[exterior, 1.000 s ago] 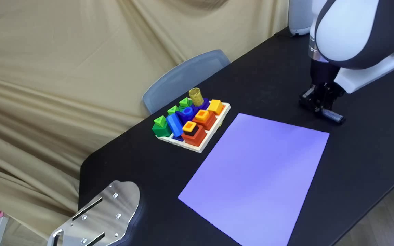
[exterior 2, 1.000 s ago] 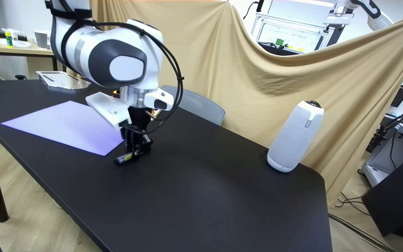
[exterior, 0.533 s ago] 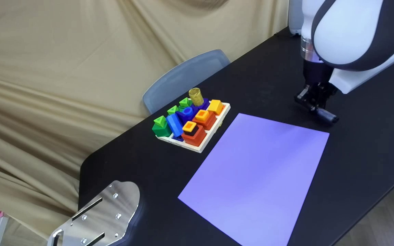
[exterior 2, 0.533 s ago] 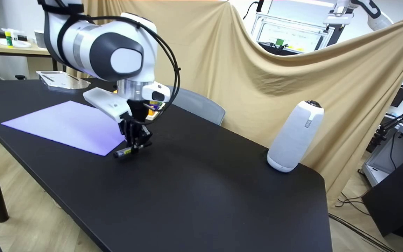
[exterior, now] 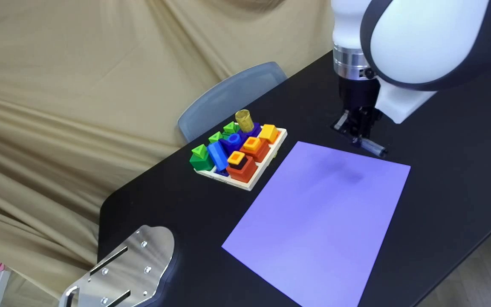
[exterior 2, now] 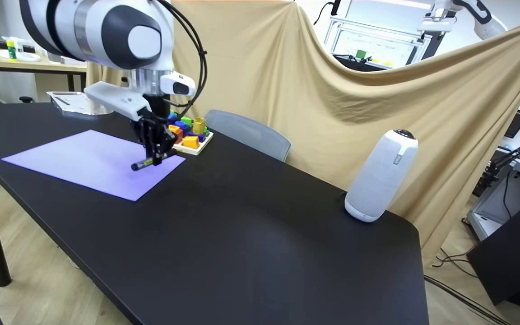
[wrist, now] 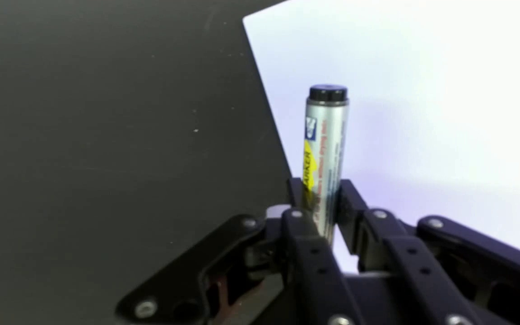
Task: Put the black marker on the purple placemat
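My gripper [exterior: 358,138] is shut on the black marker [exterior: 373,148], which lies across the fingers above the table. In the wrist view the marker [wrist: 325,144] has a grey barrel, a yellow label and a black end, and the gripper's fingertips [wrist: 318,194] press on both sides of it. Its other end is hidden behind the fingers. The purple placemat [exterior: 318,221] lies flat on the table. The gripper [exterior 2: 157,155] and marker [exterior 2: 142,164] hang over the placemat's edge region, with a shadow falling on the sheet. The placemat [wrist: 440,90] looks nearly white in the wrist view.
A white tray [exterior: 263,165] of coloured blocks stands beside the placemat; it also shows behind the gripper [exterior 2: 201,146]. A silver metal plate [exterior: 134,260] sits at the table's far end. A grey chair [exterior: 232,98] touches the table side. A white upright device [exterior 2: 379,176] stands at a table edge.
The gripper has moved with the marker from over the bare black table toward the placemat and risen. Its shadow now falls on the sheet. It stays shut on the marker.
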{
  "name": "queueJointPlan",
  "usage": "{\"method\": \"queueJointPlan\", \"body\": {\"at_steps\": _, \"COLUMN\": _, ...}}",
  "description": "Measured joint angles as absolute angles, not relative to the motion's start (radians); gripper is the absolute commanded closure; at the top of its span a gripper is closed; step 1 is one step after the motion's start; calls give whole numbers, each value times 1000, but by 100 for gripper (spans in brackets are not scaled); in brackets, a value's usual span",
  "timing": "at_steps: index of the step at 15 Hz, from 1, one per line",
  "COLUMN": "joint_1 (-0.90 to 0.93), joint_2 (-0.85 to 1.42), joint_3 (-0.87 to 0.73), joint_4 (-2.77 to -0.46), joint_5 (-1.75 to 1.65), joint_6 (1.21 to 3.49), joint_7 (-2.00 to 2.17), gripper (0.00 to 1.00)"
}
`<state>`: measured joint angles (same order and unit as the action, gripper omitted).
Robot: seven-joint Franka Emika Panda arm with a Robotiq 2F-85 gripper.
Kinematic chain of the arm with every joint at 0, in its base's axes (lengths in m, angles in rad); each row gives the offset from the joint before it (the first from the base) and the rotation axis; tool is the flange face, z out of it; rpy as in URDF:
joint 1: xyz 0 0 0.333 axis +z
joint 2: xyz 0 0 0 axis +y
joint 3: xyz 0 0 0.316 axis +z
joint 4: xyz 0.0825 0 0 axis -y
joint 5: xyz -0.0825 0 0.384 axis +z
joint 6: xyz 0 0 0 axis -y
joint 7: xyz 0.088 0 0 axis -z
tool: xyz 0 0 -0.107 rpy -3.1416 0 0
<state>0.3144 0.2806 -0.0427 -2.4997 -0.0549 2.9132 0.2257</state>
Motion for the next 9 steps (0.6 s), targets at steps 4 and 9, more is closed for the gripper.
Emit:
{"method": "queueJointPlan", "body": {"at_steps": 4, "joint_1": 298, "joint_2": 277, "joint_3": 42, "joint_4": -2500, "joint_5": -15, "joint_6": 2947, "joint_7": 214, "gripper": 95}}
{"method": "queueJointPlan", "body": {"at_steps": 9, "joint_1": 241, "joint_2": 292, "joint_3": 148, "joint_4": -2500, "joint_5": 48, "joint_6": 2961, "joint_7": 146, "gripper": 95}}
